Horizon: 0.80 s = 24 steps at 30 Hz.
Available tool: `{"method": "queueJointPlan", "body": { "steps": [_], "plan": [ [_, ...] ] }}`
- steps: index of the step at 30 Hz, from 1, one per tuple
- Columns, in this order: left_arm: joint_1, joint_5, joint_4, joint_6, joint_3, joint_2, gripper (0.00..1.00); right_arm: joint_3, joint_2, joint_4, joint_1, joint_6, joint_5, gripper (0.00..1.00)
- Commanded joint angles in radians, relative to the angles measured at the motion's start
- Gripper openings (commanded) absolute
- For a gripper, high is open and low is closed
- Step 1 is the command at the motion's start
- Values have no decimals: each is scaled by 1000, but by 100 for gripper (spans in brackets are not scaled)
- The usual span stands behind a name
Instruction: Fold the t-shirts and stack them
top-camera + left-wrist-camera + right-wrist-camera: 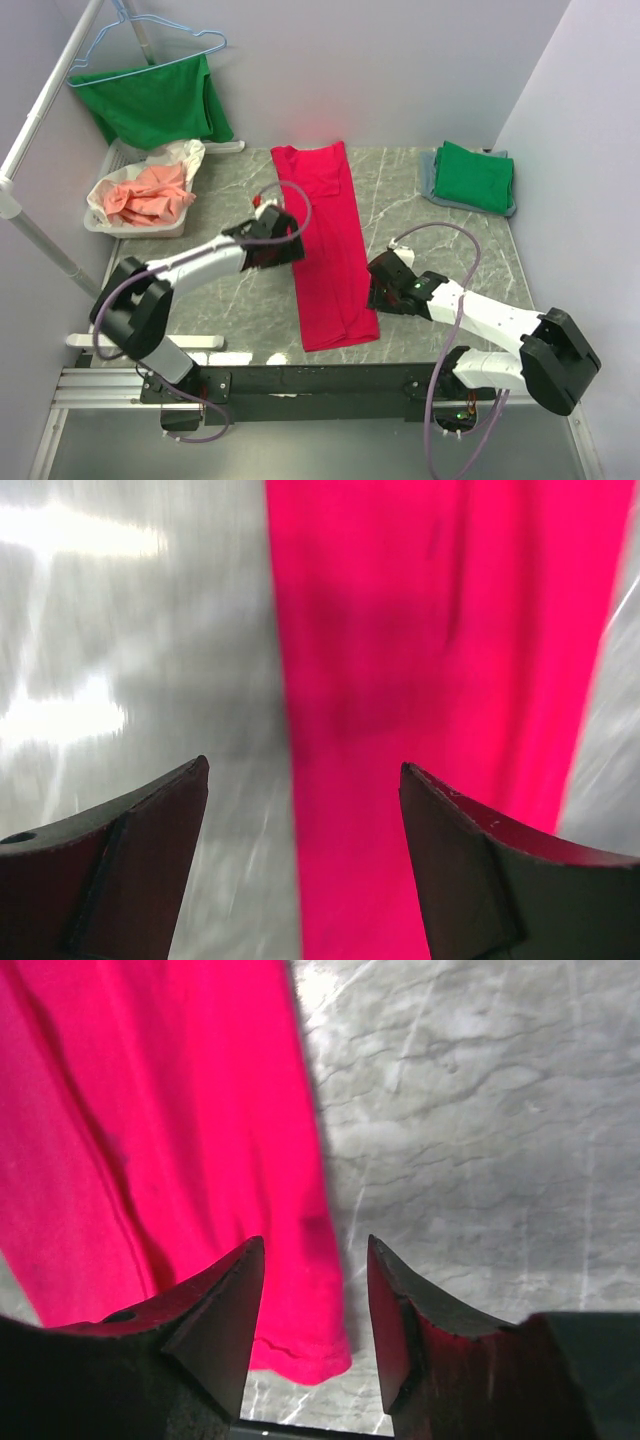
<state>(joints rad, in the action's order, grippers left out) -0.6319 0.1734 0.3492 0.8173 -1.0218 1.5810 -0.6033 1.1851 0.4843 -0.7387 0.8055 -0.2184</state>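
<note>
The crimson-red t-shirt (328,240) lies folded into a long narrow strip down the middle of the marble table; it also shows in the left wrist view (430,680) and the right wrist view (160,1130). My left gripper (290,245) is open and empty, hovering over the strip's left edge (300,770). My right gripper (378,290) is open and empty beside the strip's right edge near its bottom corner (315,1250). A folded green t-shirt (474,176) sits on a folded grey one (432,180) at the back right. Another green t-shirt (155,100) hangs at the back left.
A white basket (100,222) with salmon-pink cloth (150,195) stands at the left edge. A blue hanger (140,45) hangs on a white rail (40,110) at the back left. Walls close the back and right sides. The table's front edge (330,360) runs just beyond the strip's bottom.
</note>
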Motion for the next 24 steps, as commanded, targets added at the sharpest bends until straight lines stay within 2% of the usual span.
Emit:
{"method": "queueJointPlan", "body": {
  "steps": [1, 5, 10, 17, 24],
  "plan": [
    [-71, -23, 22, 129, 109, -122, 82, 36, -65, -46, 4, -8, 53, 54],
    [-112, -63, 13, 192, 202, -183, 82, 60, -91, -21, -1, 17, 63, 54],
    [-190, -66, 56, 301, 216, -210, 81, 86, -102, 8, -19, 57, 67, 53],
    [-317, -80, 138, 505, 227, -207, 71, 92, -85, 54, -30, 95, 37, 51],
    [-459, -46, 209, 693, 241, -223, 65, 126, -76, 36, -36, 110, 48, 49]
  ]
}}
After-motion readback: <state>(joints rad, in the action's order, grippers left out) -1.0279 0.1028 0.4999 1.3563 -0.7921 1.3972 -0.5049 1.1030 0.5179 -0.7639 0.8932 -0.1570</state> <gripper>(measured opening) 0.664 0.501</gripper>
